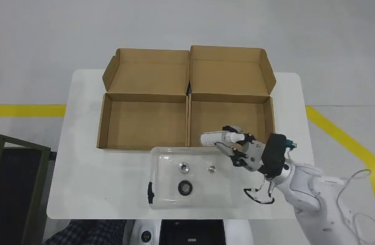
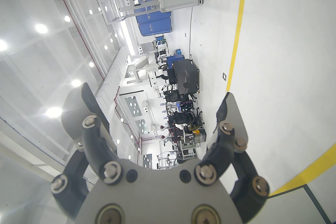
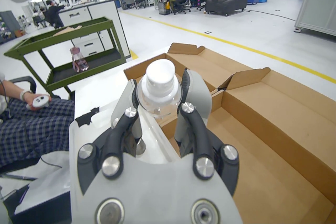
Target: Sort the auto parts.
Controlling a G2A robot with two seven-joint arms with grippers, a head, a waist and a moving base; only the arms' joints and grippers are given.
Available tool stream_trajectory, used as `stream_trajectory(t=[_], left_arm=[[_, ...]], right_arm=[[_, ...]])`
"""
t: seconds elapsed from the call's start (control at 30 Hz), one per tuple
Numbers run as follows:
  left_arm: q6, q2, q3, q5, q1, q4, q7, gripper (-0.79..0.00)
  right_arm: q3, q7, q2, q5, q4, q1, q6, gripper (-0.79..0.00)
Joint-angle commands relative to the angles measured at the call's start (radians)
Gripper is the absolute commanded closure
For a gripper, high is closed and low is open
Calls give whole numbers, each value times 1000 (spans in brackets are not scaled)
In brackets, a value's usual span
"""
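Gripping white-capped clear part (image 3: 159,78) between my right fingers (image 3: 197,89), closed on it, over cardboard box (image 3: 262,130) near wall. Risk: smooth body slips, falls short into tray (image 1: 152,174) beneath. Left fingers (image 2: 232,114) spread, empty.

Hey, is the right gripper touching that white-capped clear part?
Touching. The right wrist view shows the right gripper clamped on the white-capped part, fingers against both sides.

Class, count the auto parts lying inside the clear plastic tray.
3: a silver metal ring by the far wall, a smaller silver metal piece beside it, a black ring nearer the robot. The right pincer may hide others.
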Motion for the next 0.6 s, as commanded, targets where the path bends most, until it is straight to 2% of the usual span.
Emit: stream_trajectory(t=[0.0, 0.23, 0.57], left_arm=[[0, 0, 0, 0, 0, 0, 0, -785], [0, 0, 0, 0, 0, 0, 0, -785], [0, 0, 0, 0, 0, 0, 0, -785]], right_arm=[[-1, -5, -3, 42, 7, 9, 30, 0], [-6, -10, -12, 145, 29, 32, 99, 0], [-12, 14, -16, 166, 37, 52, 132, 0]])
